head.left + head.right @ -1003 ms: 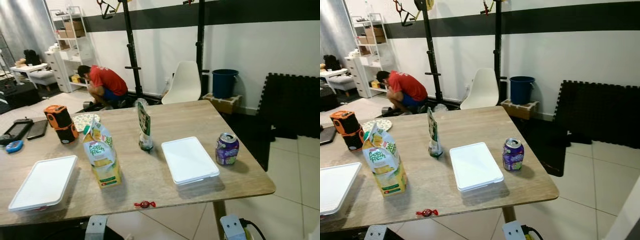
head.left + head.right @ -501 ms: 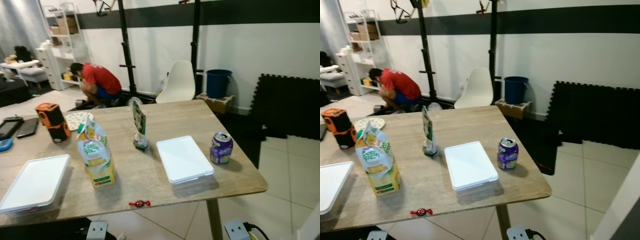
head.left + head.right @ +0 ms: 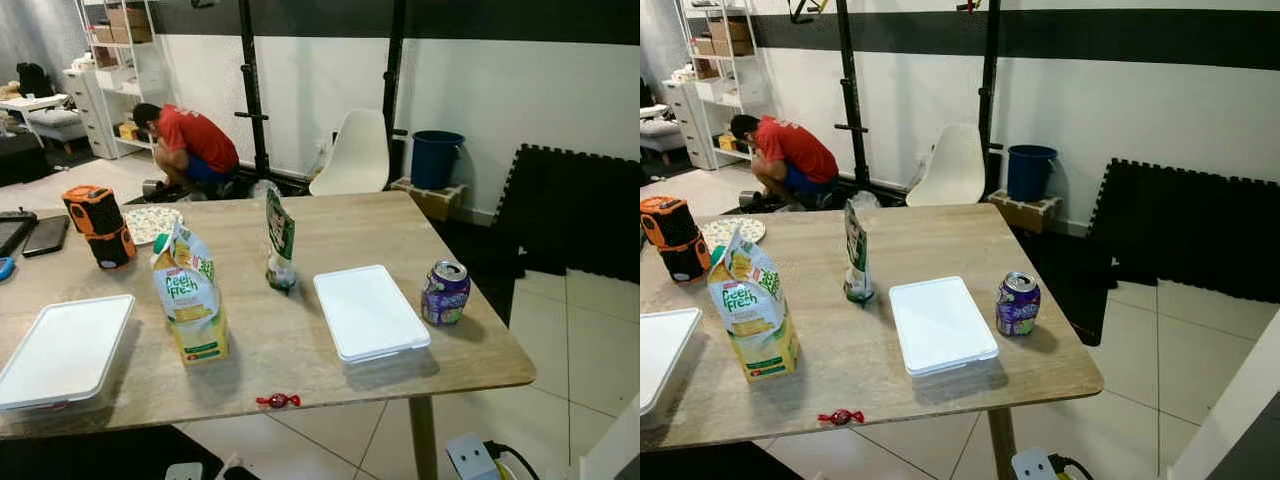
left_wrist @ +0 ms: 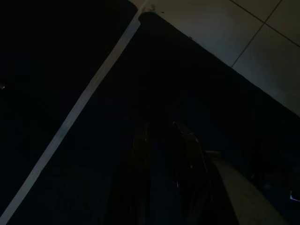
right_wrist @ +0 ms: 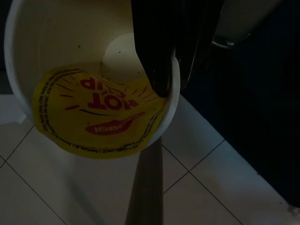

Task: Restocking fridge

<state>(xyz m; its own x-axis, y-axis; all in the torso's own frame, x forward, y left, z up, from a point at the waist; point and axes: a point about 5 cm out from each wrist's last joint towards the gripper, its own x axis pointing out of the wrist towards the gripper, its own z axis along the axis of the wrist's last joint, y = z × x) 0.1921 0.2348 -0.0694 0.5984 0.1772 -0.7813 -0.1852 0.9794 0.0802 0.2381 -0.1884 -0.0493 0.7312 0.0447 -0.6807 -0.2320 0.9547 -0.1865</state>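
Note:
A wooden table [image 3: 330, 225] holds a yellow Peel Fresh juice carton [image 3: 190, 300], a green pouch [image 3: 279, 240] standing upright, a flat white lidded box [image 3: 368, 311] and a purple drink can [image 3: 445, 292] near the right edge. A second white lidded box [image 3: 62, 350] lies at the left. In the right wrist view my right gripper [image 5: 171, 79] is shut on the rim of a white noodle cup [image 5: 61, 56] with a half-peeled yellow lid [image 5: 98, 126], held over the tiled floor. My left gripper [image 4: 161, 133] hangs in the dark with its fingers close together.
A red wrapped candy [image 3: 277, 401] lies at the table's front edge, an orange device [image 3: 98, 225] at its far left. A person [image 3: 190, 145] crouches beyond the table. A white chair [image 3: 355, 155], blue bucket [image 3: 437, 160] and black foam mats [image 3: 575, 210] line the wall.
The whole picture has shifted and tilted a little, so the camera has moved. The things on the table keep their places.

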